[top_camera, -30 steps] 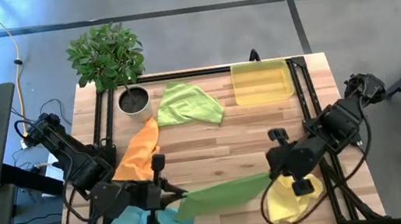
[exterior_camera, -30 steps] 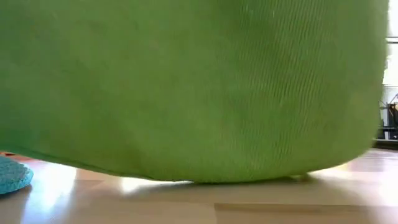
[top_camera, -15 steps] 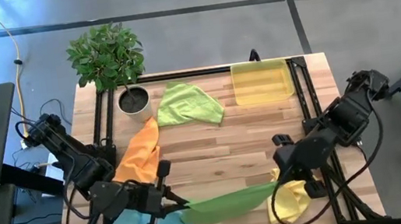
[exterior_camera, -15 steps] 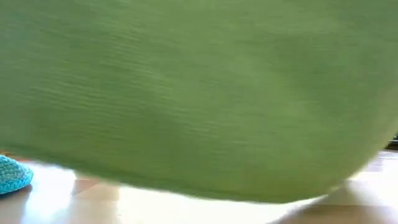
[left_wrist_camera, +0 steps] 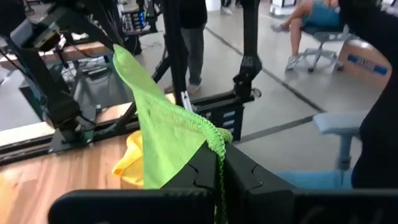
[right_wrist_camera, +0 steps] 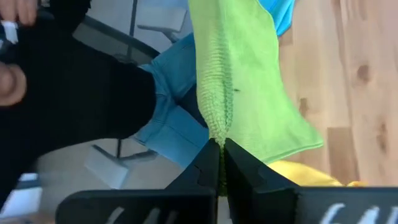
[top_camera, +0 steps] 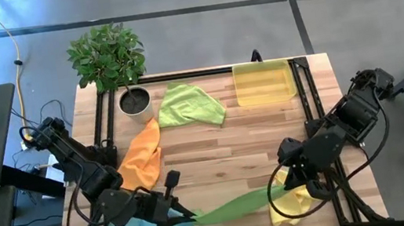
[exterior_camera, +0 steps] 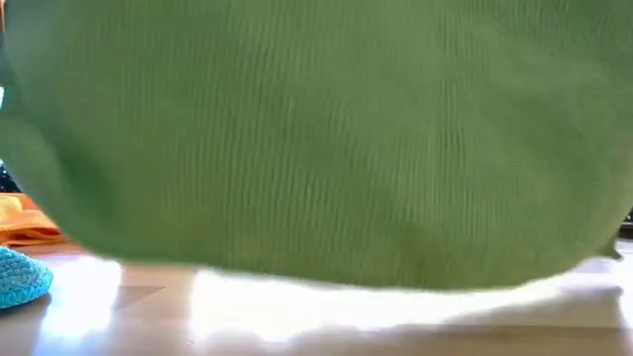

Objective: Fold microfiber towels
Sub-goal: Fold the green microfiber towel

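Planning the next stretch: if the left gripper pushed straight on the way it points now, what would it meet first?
Probably nothing on the table; it would pass in front of the right gripper. The left gripper points right and toward the front edge, not along the taut lime green towel both hold, and that towel ends at the right gripper, above the yellow towel. Depth is unclear.

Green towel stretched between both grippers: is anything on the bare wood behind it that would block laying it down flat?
Nothing visible does. The green towel hangs between the left gripper and right gripper; the table behind it is bare, with the orange towel off to the left.
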